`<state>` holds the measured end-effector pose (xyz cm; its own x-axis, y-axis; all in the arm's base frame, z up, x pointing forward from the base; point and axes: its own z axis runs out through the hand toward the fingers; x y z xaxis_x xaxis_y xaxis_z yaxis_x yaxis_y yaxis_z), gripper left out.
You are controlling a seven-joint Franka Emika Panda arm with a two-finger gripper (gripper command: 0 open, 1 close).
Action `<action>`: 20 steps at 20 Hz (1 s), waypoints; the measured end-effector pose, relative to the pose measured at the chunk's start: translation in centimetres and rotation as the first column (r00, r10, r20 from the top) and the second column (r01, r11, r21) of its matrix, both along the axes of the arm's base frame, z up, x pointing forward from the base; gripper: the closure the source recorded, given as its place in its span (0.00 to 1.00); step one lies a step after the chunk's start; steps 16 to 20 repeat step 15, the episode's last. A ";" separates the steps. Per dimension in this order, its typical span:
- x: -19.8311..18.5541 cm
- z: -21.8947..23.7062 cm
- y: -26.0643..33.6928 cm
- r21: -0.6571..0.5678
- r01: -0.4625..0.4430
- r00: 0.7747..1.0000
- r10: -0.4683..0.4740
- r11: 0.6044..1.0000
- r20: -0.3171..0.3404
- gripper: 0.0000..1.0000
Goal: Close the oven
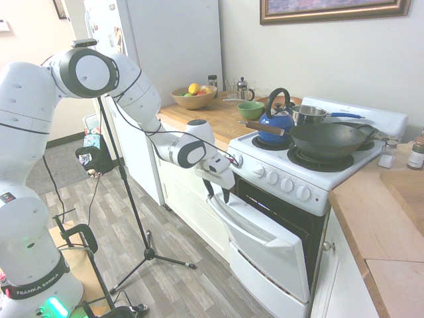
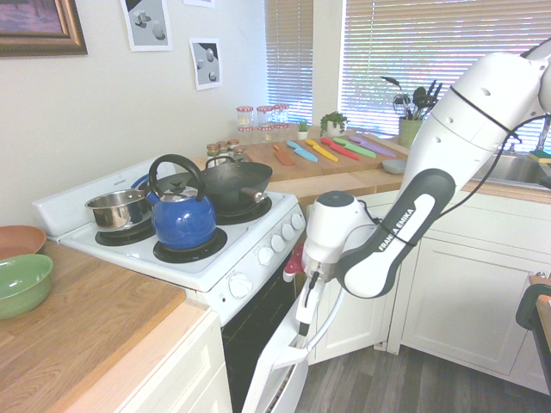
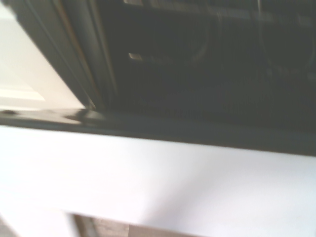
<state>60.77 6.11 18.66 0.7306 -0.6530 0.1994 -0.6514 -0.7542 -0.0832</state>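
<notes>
The white oven (image 1: 301, 173) stands between wooden counters, with white knobs (image 1: 286, 183) along its front. Its door (image 1: 268, 248) hangs partly open, tilted outward from the top, and the bar handle (image 1: 244, 222) faces the room. The dark interior (image 1: 286, 213) shows behind it. My gripper (image 1: 218, 192) points down at the door's top edge, near the corner by the cabinets, its two dark fingers apart and holding nothing. The second exterior view shows the gripper (image 2: 304, 327) just above the tilted door (image 2: 277, 379). The wrist view is filled by the door's white edge (image 3: 148, 177) and the dark cavity (image 3: 197, 74).
A blue kettle (image 1: 275, 122), a dark wok (image 1: 329, 139) and a steel pot (image 1: 308, 114) sit on the burners. White cabinets (image 1: 189, 199) and the refrigerator (image 1: 162, 46) flank the oven. A tripod (image 1: 149, 252) stands on the wood floor in front.
</notes>
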 end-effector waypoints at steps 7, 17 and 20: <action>-1.2 2.1 -0.3 0.012 0.019 1.000 -0.020 1.000 0.002 0.00; -14.2 6.4 0.7 0.040 0.033 0.991 -0.028 0.999 -0.127 0.00; -14.2 6.4 0.7 0.040 0.033 0.991 -0.028 0.999 -0.127 0.00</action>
